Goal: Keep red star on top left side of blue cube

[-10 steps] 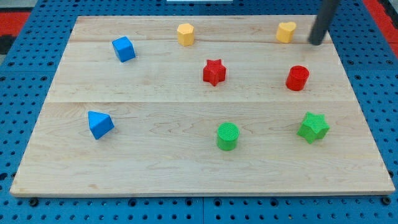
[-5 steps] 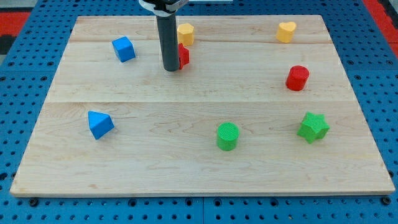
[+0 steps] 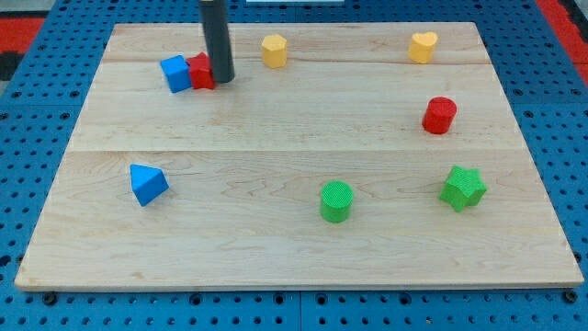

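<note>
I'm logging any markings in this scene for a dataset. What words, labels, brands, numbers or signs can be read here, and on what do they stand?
None: no text, number or sign can be read in this view.
The wooden board, the red star, the blue cube, the other coloured blocks and the dark rod ending in my tip all show plain surfaces.
The blue pegboard under the board carries only holes.

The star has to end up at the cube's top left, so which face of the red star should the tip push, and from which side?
The red star sits touching the blue cube's right side, with my tip against the star's right edge. Probably go round to the star's lower edge and push toward the view's top, then push left from its right side, above the cube.
</note>
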You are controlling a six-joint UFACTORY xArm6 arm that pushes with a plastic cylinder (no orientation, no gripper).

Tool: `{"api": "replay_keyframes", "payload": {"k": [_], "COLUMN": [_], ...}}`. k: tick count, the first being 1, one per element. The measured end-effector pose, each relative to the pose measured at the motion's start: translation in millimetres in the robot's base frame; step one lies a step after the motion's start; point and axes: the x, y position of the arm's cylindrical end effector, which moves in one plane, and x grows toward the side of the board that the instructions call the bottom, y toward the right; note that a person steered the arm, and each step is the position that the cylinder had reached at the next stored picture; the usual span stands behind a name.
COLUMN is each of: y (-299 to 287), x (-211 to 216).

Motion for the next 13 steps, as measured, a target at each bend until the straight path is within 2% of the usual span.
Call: {"api": "replay_keyframes", "payload": {"k": [1,2,3,5,7,10,12,13], "y": [-1.6,-31.9,-43.1,25.8,-17.7,-30.8,-88.0,-84.5], "x": [33.0,-12.8,-35.3,-34.9,-83.7,-83.0,-83.0,-83.0]}}
